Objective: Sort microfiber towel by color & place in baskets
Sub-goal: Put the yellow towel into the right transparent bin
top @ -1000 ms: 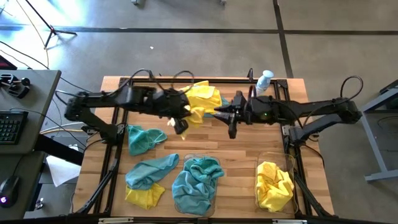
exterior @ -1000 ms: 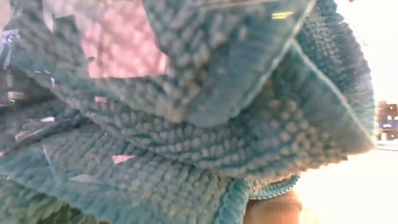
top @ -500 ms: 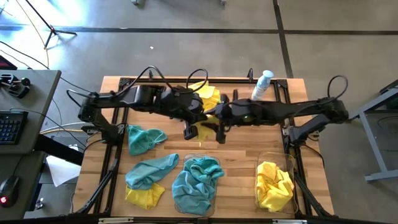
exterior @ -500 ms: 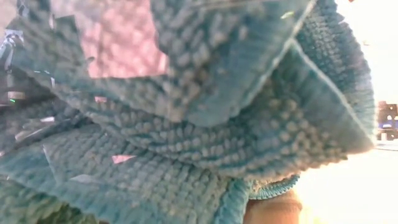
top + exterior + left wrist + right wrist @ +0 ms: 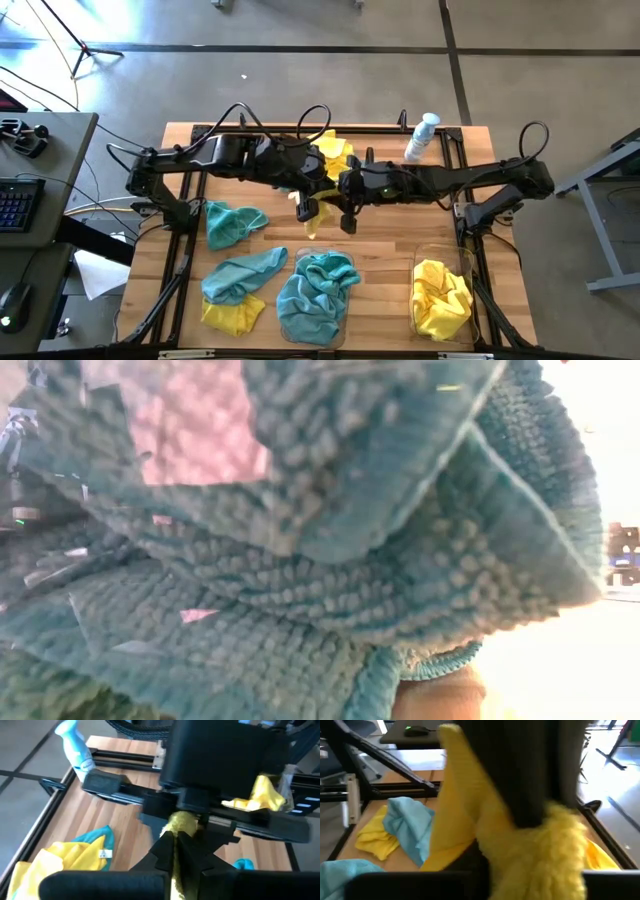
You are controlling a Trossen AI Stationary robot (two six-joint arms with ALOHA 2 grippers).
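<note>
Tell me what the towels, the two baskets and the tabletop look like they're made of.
Teal towel: soft knobbly pile, matte, likely microfiber; the nubs show close up in the low view.
Yellow towel: fuzzy, matte cloth, apparently the same kind.
Baskets: clear, glossy, probably plastic; the contents show through the walls.
Tabletop: wood-look planks with a visible grain, satin sheen; solid wood or laminate is unclear.

Tabletop (image 5: 390,235): wood planks, pale, smooth, matt. Towel in my left gripper (image 5: 176,836): yellow cloth (image 5: 181,822), fuzzy nap. Teal cloth (image 5: 320,560) close-up: nubby microfiber loops, matt. Baskets (image 5: 440,262): clear plastic, slight gloss. Spray bottle (image 5: 420,137): smooth plastic. My arms: dark matt casing.
</note>
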